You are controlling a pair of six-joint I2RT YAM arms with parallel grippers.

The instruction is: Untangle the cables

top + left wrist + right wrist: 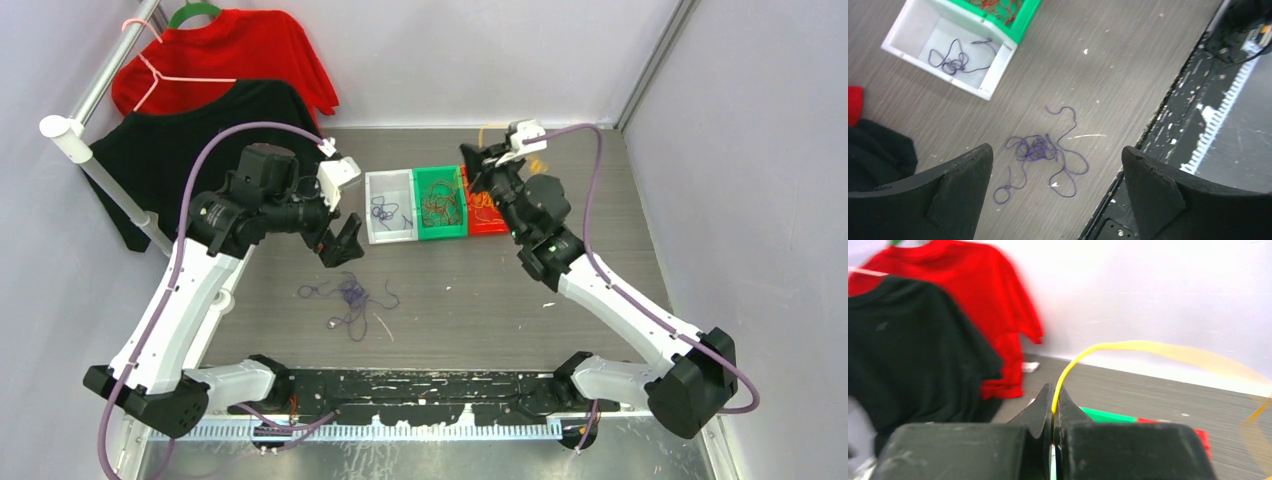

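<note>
l gripper (pixel 342 243) is hanging wide open over purple cables (pixel 350 295), tangle lying loose near-left of green bin (pixel 443 234). r gripper (pixel 1053 405) is pinching orange cable (pixel 1108 346), up by bin's far-right corner.

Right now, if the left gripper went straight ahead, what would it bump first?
Probably the purple cable tangle lying on the table. The open left gripper points down at it, and nothing shows between them.

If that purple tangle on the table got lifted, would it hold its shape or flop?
Probably flop: the purple tangle lies in loose, curling loops, so it looks limp. Thread-thin, it is likely very light. Its knotted middle would probably lift as one clump.
</note>
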